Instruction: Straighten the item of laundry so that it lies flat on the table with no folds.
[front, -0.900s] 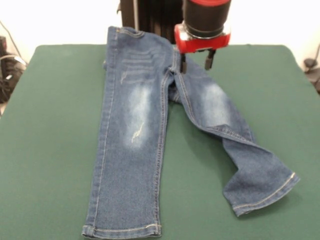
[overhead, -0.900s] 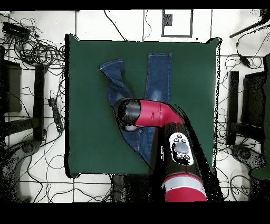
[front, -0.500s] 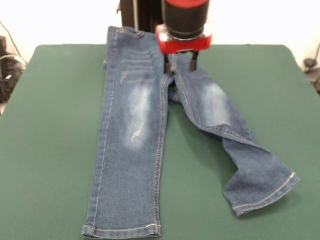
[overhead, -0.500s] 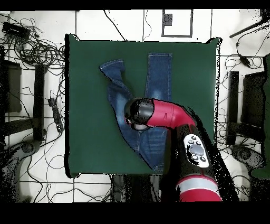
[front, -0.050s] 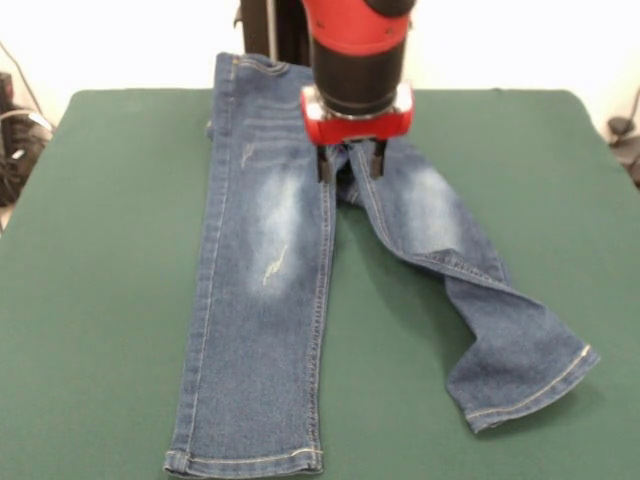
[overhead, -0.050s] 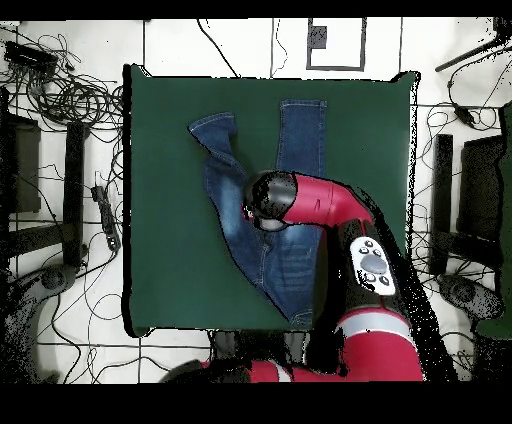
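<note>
The item of laundry (front, -0.050s: 265, 290), a small pair of blue jeans with whitish thigh patches, lies on the green table (front, -0.050s: 110, 300). In the front view its left leg runs straight toward the near edge. Its right leg is bent and folded over near the knee, ending at a twisted hem (front, -0.050s: 530, 385). My gripper (front, -0.050s: 349, 163) hangs over the crotch, fingers open and apart, tips just above or touching the denim. In the overhead view the jeans (overhead, -0.050s: 300, 135) are partly covered by the arm, and the gripper is hidden under the wrist.
The waistband (front, -0.050s: 250, 65) hangs over the table's far edge in the front view. Cables (overhead, -0.050s: 60, 95) and dark stands (overhead, -0.050s: 445, 200) lie on the floor around the table in the overhead view.
My gripper has moved left and nearer in the front view, coming down from the right hip to the crotch. The jeans have not shifted.
</note>
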